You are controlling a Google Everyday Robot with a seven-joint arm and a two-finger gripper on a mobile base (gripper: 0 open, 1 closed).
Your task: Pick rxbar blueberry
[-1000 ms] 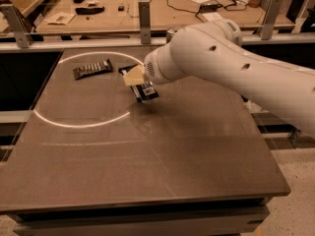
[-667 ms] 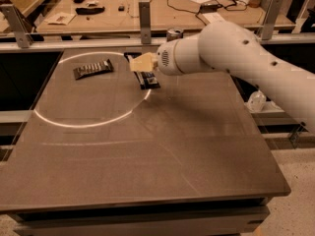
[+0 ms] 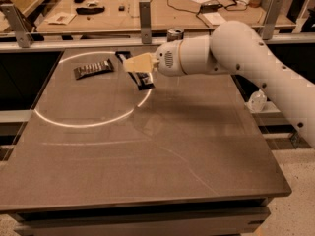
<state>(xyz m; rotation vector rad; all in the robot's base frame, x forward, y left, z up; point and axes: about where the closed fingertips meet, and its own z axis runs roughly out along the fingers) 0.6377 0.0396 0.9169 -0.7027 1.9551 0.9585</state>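
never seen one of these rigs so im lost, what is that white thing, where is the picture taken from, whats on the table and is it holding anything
The white thing is a robot arm reaching in from the right; it belongs to a mobile robot. At its tip is the gripper, the tan part that grasps things, hanging over the far part of the table.

There is only one camera, and it looks down on the table from the near side.

On the table, a dark flat bar, the rxbar blueberry, shows just below the gripper. A shiny ridged snack bar lies to its left. A silver can stands at the far edge behind the arm. The bright ring is only reflected light.

Whether the bar is being held, I cannot tell.
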